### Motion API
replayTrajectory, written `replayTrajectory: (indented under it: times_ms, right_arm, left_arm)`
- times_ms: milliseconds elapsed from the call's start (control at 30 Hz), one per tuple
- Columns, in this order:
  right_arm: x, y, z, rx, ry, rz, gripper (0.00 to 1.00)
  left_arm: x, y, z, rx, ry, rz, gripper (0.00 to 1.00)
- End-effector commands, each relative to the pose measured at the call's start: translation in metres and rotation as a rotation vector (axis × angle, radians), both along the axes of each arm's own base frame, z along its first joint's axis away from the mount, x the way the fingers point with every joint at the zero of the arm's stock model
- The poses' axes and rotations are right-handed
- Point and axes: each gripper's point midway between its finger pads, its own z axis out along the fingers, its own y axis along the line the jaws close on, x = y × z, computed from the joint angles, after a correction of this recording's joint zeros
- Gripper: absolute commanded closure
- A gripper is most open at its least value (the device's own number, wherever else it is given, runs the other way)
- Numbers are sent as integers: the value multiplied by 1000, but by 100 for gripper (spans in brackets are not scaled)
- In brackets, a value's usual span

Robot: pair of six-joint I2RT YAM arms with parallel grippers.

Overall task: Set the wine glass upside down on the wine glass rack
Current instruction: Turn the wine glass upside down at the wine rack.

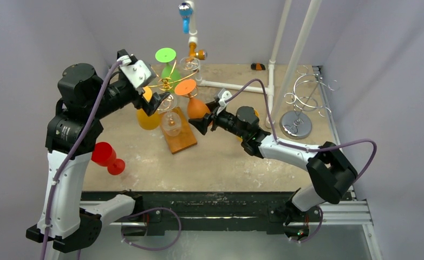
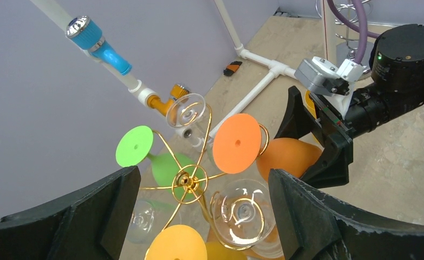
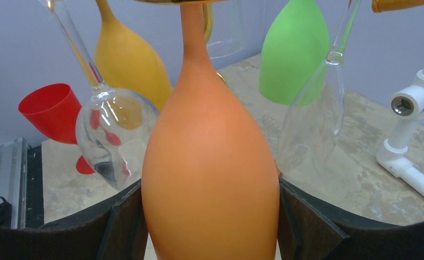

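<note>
A gold wire wine glass rack [image 1: 166,84] stands on an orange wooden base at the middle back. It shows from above in the left wrist view [image 2: 188,181]. Green, yellow and clear glasses hang from it upside down. An orange wine glass [image 1: 197,108] hangs bowl-down with its foot [image 2: 236,143] in a rack loop. My right gripper [image 1: 201,120] is shut on its bowl [image 3: 209,162], with a finger touching each side. My left gripper [image 1: 147,97] is open and empty above the rack's hub [image 2: 204,181].
A red glass [image 1: 105,156] stands on the table at the left, also in the right wrist view [image 3: 52,111]. A silver wire rack [image 1: 299,108] stands at the back right. White pipes [image 1: 285,54] rise behind, with a blue fitting [image 1: 186,12].
</note>
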Motion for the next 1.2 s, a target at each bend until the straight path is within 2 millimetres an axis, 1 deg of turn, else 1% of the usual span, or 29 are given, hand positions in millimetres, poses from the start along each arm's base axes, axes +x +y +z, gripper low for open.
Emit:
replayTrajectory:
  times_ms: [0, 367, 467, 567, 667, 833, 967, 1000, 1033, 1167]
  right_arm:
    - [-11, -5, 42, 124, -100, 16, 34]
    - [-20, -10, 41, 210, -79, 21, 34]
    - [-17, -11, 40, 220, -65, 8, 33]
    - [-13, -10, 35, 221, -38, -10, 27]
    - [-7, -9, 26, 205, -7, -32, 20]
    - [-2, -6, 13, 192, 29, -42, 15]
    - [1, -5, 8, 190, 43, -51, 11]
    - [1, -4, 7, 188, 48, -53, 4]
    - [2, -4, 6, 188, 50, -53, 1]
    - [4, -6, 7, 189, 51, -71, 1]
  left_arm:
    - [3, 2, 3, -29, -1, 27, 4]
    - [5, 3, 2, -27, -2, 37, 4]
    - [5, 4, 1, -24, -4, 39, 4]
    - [4, 4, 2, -22, -8, 38, 4]
    - [4, 5, 2, -19, -13, 39, 4]
    - [3, 5, 2, -16, -18, 40, 4]
    - [2, 6, 3, -13, -24, 41, 4]
    - [2, 6, 3, -12, -25, 43, 4]
    - [2, 6, 3, -11, -25, 42, 4]
    - [3, 6, 2, -8, -24, 42, 3]
